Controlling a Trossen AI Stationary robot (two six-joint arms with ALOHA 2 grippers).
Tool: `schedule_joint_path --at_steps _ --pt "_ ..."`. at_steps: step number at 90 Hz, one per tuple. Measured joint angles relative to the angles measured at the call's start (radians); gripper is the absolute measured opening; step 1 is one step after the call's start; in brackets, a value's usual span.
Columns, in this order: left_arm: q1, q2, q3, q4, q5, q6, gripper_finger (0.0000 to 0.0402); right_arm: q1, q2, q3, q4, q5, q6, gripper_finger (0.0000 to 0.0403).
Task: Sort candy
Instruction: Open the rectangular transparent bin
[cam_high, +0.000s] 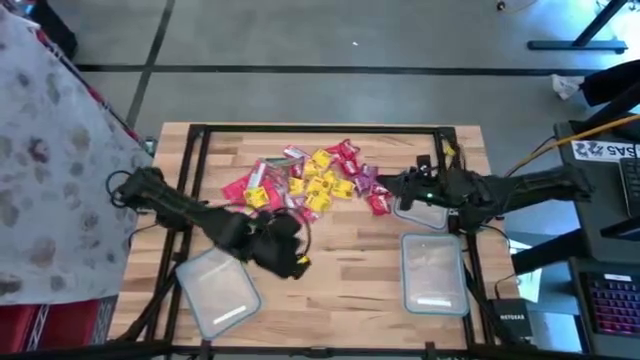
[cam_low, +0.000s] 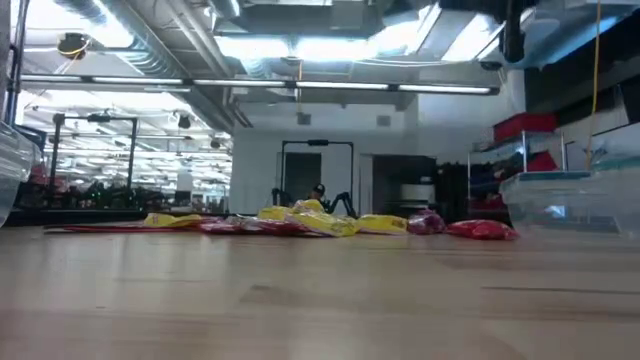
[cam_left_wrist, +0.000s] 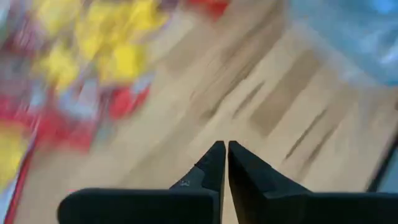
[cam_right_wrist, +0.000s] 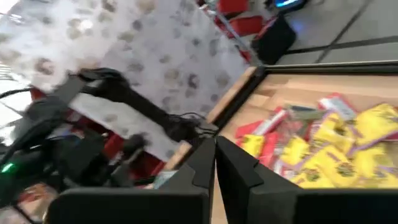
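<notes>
The candy (cam_high: 300, 175) lies in a loose pile of red, yellow and pink wrapped pieces on the wooden table, toward its far middle; the low view shows the candy (cam_low: 300, 222) as a flat row. My left gripper (cam_high: 290, 240) hovers just near of the pile, fingers shut with nothing between them (cam_left_wrist: 225, 148). My right gripper (cam_high: 385, 185) is at the pile's right edge, pointing toward the table's left, also shut and empty (cam_right_wrist: 214, 144).
Three clear plastic containers stand on the table: one near left (cam_high: 215, 290), one near right (cam_high: 433, 272), one below my right arm (cam_high: 420, 210). A patterned cloth (cam_high: 50, 150) hangs beyond the left edge. Bare wood lies between the near containers.
</notes>
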Motion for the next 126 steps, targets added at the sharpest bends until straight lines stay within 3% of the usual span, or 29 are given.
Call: schedule_joint_path --at_steps 6,17,29,49,65,73,95,105,117,126 --pt "-0.035 -0.003 0.001 -0.142 0.07 -0.109 0.0 0.0 0.035 0.0 0.001 0.004 0.0 0.0001" --pt "-0.08 0.009 -0.03 -0.33 0.378 -0.202 0.0 0.0 0.115 0.0 0.009 0.002 0.011 0.0001" --pt "-0.118 0.011 -0.086 -0.362 0.583 -0.271 0.0 0.0 0.182 0.0 0.007 -0.059 0.085 0.0001" --pt "-0.157 0.014 -0.2 -0.337 0.814 -0.329 0.0 0.0 0.214 0.0 0.004 -0.305 0.159 0.0001" --pt "-0.156 0.016 -0.313 -0.198 0.792 -0.388 0.0 0.0 0.214 0.0 0.0 -0.456 0.117 0.0001" --pt "-0.139 0.016 -0.375 -0.069 0.731 -0.394 0.0 0.0 0.214 0.0 0.002 -0.499 0.061 0.0001" --pt "-0.017 0.008 -0.452 0.151 0.725 -0.212 0.0 0.0 0.212 0.0 0.001 -0.605 0.016 0.0001" --pt "0.058 0.01 -0.427 0.162 0.612 -0.084 0.0 0.0 0.212 0.0 0.002 -0.562 0.0 0.0001" --pt "0.126 0.018 -0.35 0.192 0.4 0.098 0.0 0.0 0.212 0.0 0.007 -0.505 0.0 0.0001" --pt "0.156 0.023 -0.272 0.201 0.32 0.216 0.0 0.001 0.212 0.0 -0.001 -0.465 -0.003 0.0001"
